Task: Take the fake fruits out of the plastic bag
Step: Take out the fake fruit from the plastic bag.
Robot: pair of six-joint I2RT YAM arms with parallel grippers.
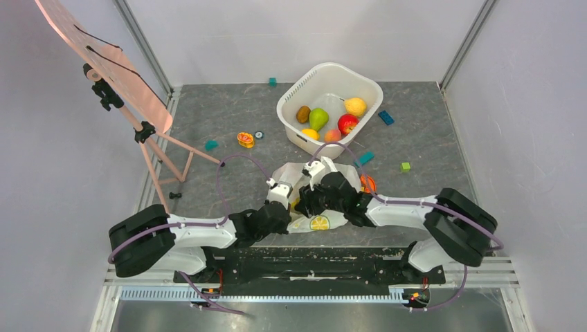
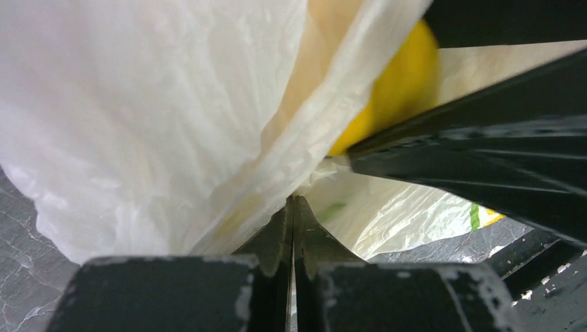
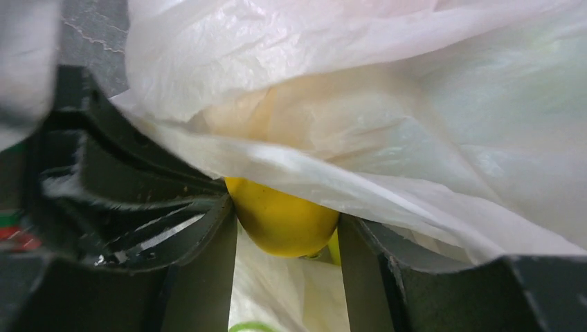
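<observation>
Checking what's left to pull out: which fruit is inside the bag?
The yellow fruit, under the bag between the jaws of the right gripper. The red apple, green pear and others lie in the white tub.

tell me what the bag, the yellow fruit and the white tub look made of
plastic bag: thin plastic film, translucent and slightly shiny; it crinkles and the fruit's colour shows through.
yellow fruit: probably hard plastic or foam, smooth with a soft sheen; can't tell which.
tub: rigid moulded plastic, white, with evenly rounded walls.
</observation>
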